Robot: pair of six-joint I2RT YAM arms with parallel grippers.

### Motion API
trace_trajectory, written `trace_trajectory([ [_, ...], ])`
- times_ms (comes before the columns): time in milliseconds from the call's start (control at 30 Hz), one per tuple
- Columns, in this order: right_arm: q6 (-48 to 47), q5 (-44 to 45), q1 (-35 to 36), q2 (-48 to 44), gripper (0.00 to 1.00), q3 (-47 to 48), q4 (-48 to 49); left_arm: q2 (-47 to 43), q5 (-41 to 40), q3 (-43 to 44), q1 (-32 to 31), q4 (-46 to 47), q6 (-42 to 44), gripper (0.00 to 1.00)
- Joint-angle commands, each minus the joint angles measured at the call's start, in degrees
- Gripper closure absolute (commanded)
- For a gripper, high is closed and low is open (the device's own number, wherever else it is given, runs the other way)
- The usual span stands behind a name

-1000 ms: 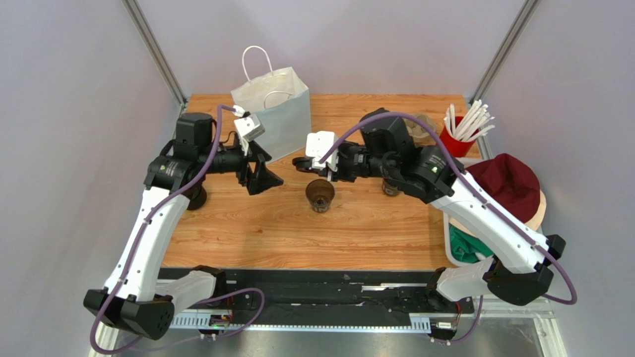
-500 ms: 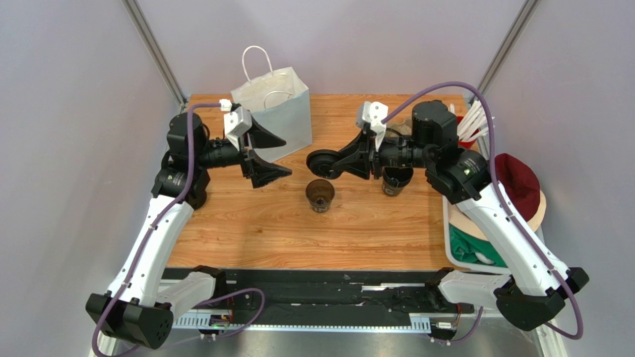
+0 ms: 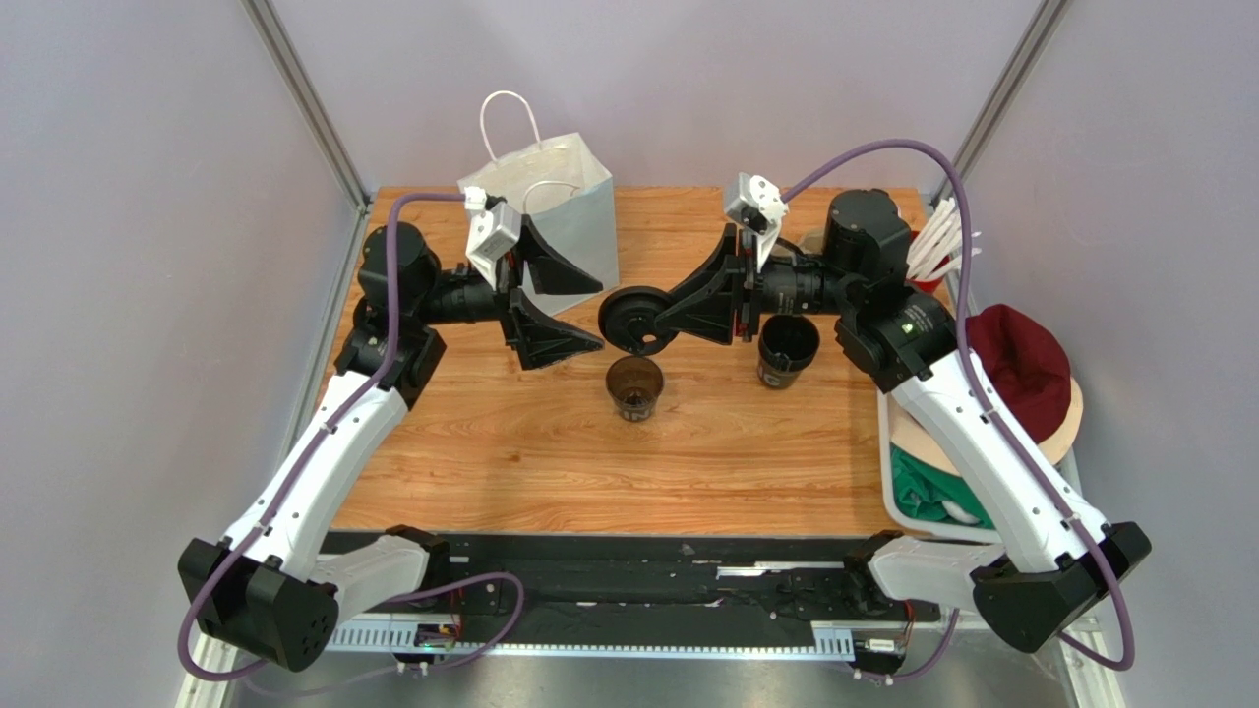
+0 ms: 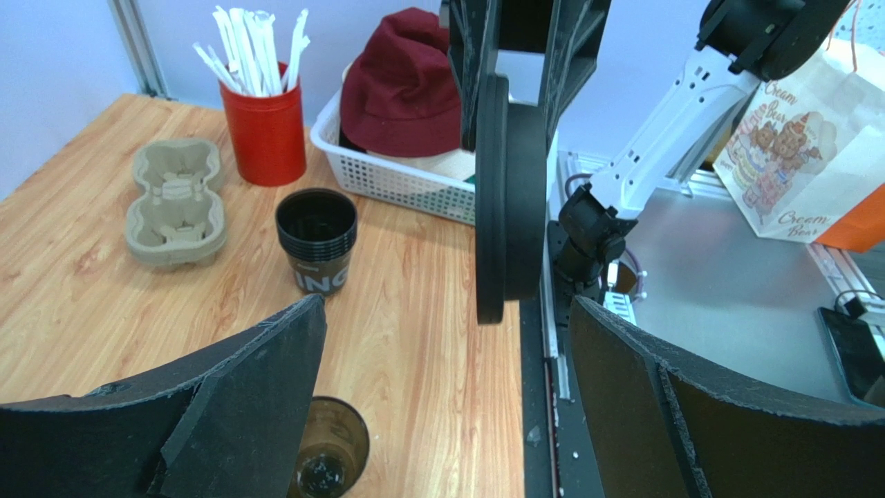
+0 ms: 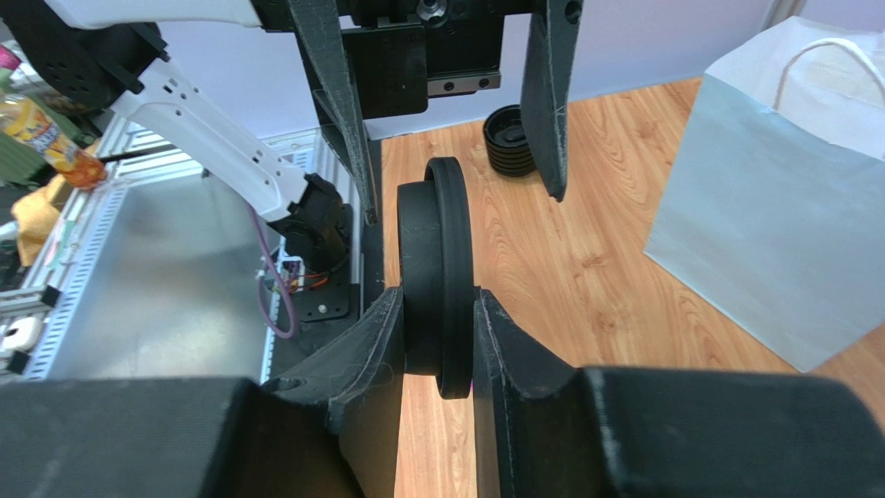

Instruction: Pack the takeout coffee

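Overhead, right gripper (image 3: 647,317) clamps a black lid (image 3: 628,320) on edge. Left gripper (image 3: 579,310) gapes wide, facing it. Black cup (image 3: 788,351) stands nearby on table (image 3: 517,457).

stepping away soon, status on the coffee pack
left gripper open, right gripper shut on black lid. black cup upright on table, unlidded, outside paper bag. brown cup stands between the arms.

We're in a robot lab cell: grey panel walls (image 3: 148,295), aluminium corner posts (image 3: 306,101), wooden bench (image 3: 517,472), arms (image 3: 306,469) bolted on a black rail (image 3: 665,568).
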Motion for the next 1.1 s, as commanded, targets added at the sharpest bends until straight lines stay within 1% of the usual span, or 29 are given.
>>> trace_trajectory([
  [0,4.3,-3.3,-0.3,0.2,0.85,-0.9,6.3,0.3,1.3,-0.7,-0.4,7.0,-3.3,0.05],
  [233,5.7,-3.8,-0.3,1.0,0.85,-1.1,8.1,1.7,3.0,-1.4,-0.9,10.7,-7.7,0.09],
  [267,5.7,-3.9,-0.3,1.0,0.85,-0.9,8.0,1.8,3.2,-1.4,-1.0,11.3,-8.5,0.12],
  [367,5.7,-3.8,-0.3,1.6,0.85,-0.6,8.1,1.8,3.0,-1.2,-1.6,11.3,-9.5,0.17],
  [500,5.9,-3.8,-0.3,2.6,0.85,-0.3,8.5,1.8,2.9,-1.2,-2.3,12.4,-11.2,0.19],
  [633,6.1,-3.7,-0.3,3.2,0.86,0.3,8.6,2.1,2.8,-1.1,-2.6,12.5,-11.6,0.27],
  [733,6.1,-3.6,-0.3,3.5,0.86,0.8,8.6,2.3,2.8,-1.3,-2.9,12.5,-11.7,0.38],
  [800,6.2,-3.5,-0.3,3.9,0.86,1.0,8.6,2.5,2.8,-1.4,-3.1,12.6,-11.8,0.41],
  [833,6.2,-3.6,-0.3,4.0,0.86,1.1,8.6,2.5,2.7,-1.5,-3.1,12.5,-11.8,0.48],
  [900,6.2,-3.7,-0.3,4.1,0.86,1.2,8.5,2.5,2.7,-1.5,-3.2,12.5,-11.7,0.57],
  [1067,6.5,-3.7,-0.2,4.5,0.86,2.0,8.5,2.4,2.9,-1.9,-3.2,11.8,-11.4,0.58],
])
